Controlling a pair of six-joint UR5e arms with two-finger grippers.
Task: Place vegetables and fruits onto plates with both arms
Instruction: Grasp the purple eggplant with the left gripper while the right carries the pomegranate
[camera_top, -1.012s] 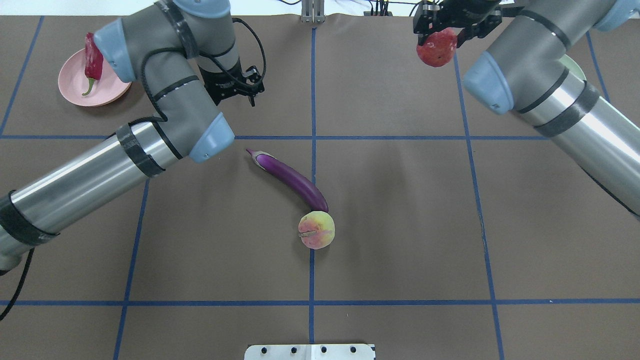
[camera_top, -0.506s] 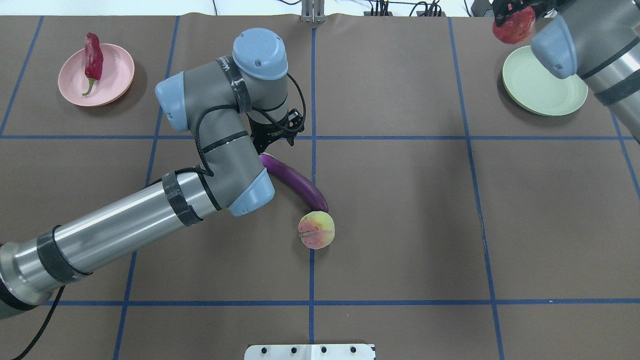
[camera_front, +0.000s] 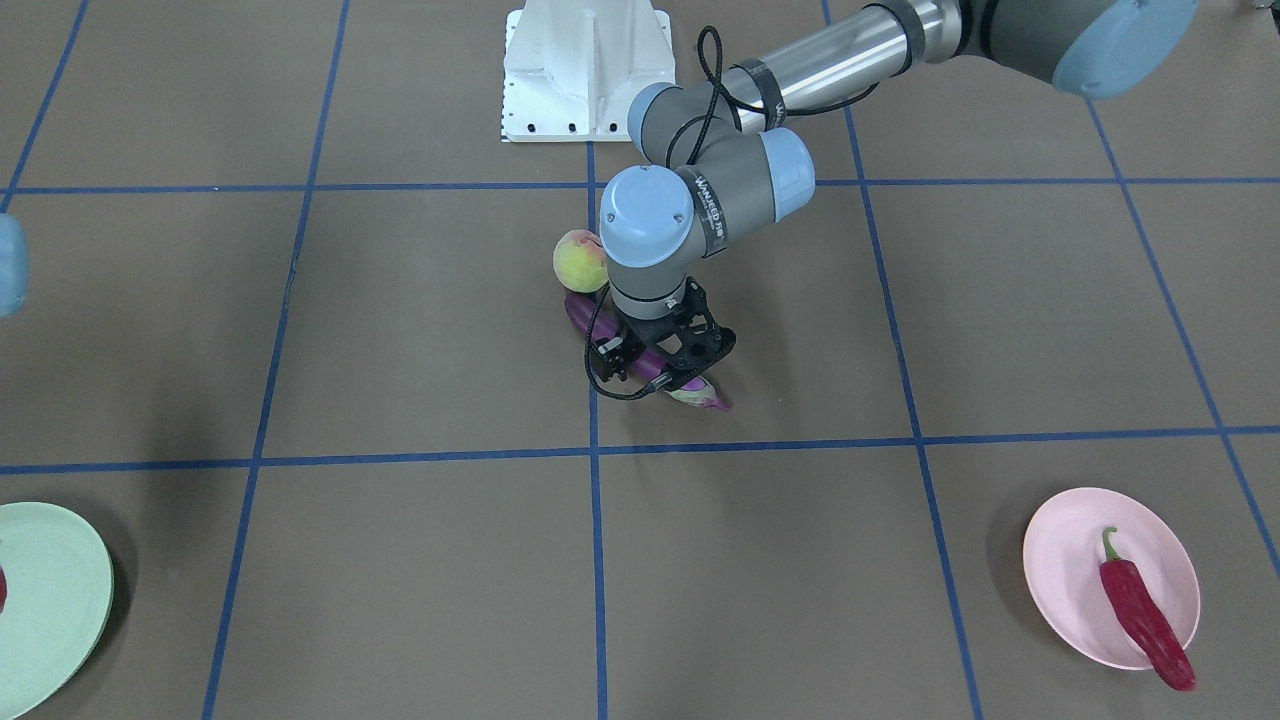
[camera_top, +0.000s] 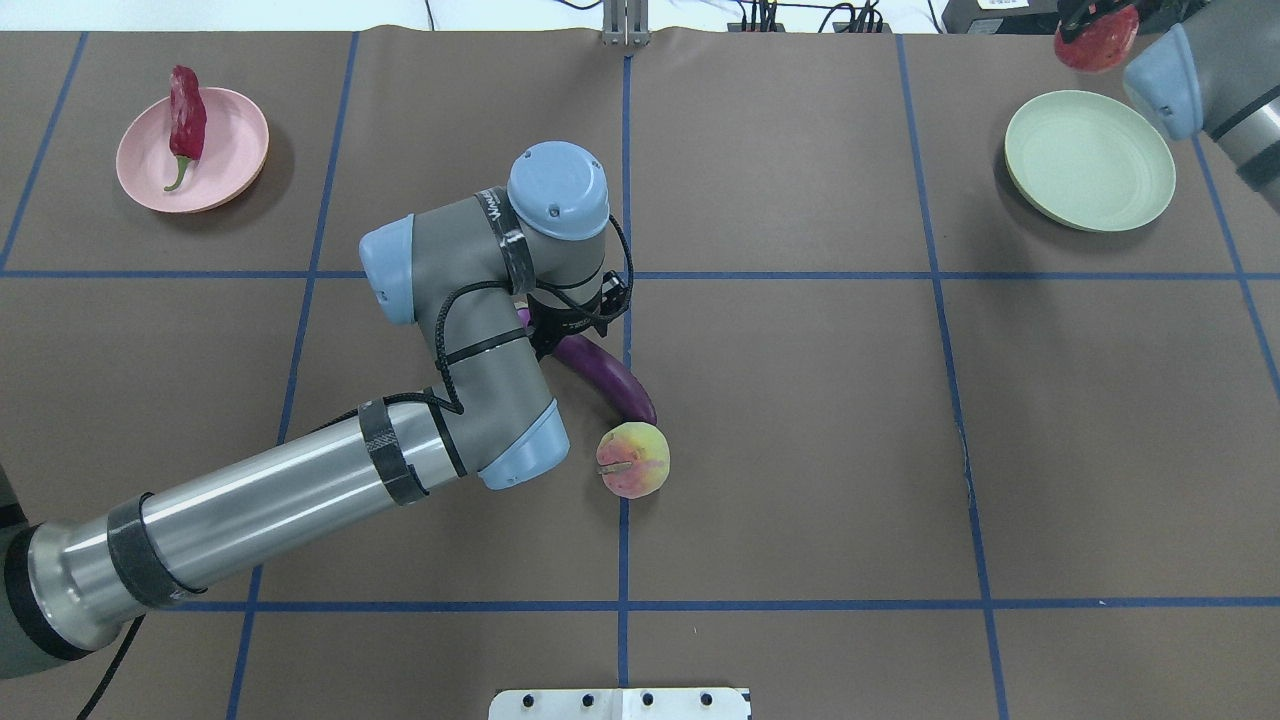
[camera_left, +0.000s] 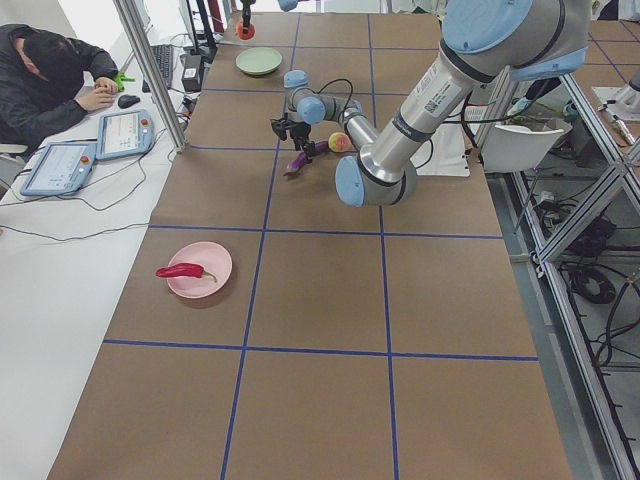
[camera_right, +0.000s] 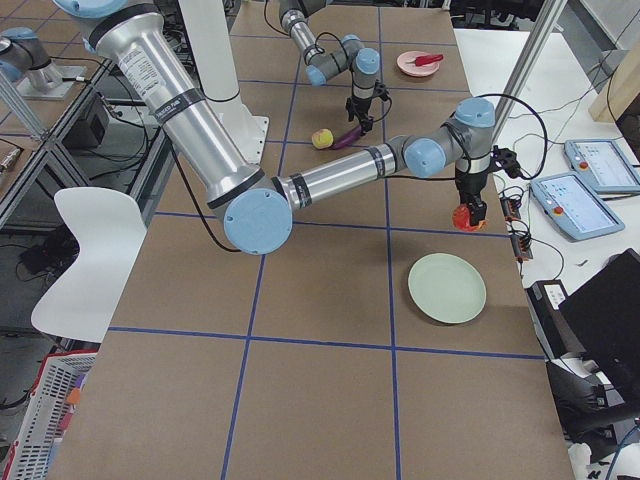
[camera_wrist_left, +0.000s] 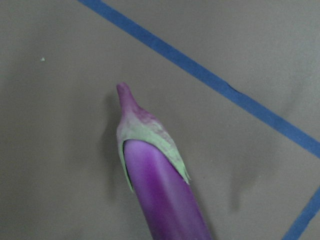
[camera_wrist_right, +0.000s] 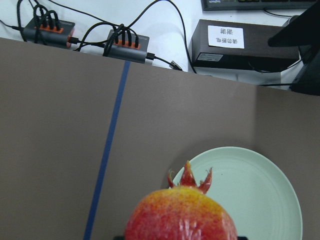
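Found the left gripper (camera_front: 658, 368) set down astride the eggplant (camera_wrist_left: 160, 200), near its capped end, jaws apart on either side of it; cannot tell whether the pads touch the skin. Noted the eggplant lying flat on the table under the pincer, cap tip poking out just past one side, purple body running out the other. Recorded the peach (camera_top: 633, 460) at the far end of that body, touching or just beside it. Logged the pink plate (camera_top: 232, 150) well apart from this pincer, with the chili pepper (camera_top: 186, 115) lying across it and overhanging the rim. Found the right gripper (camera_right: 467, 205) clamped on the pomegranate (camera_wrist_right: 180, 215), held clear of the table, crown pointing away from the pincer. Noted the green plate (camera_top: 1090, 160) near, lower down and to one side, apart from the fruit.
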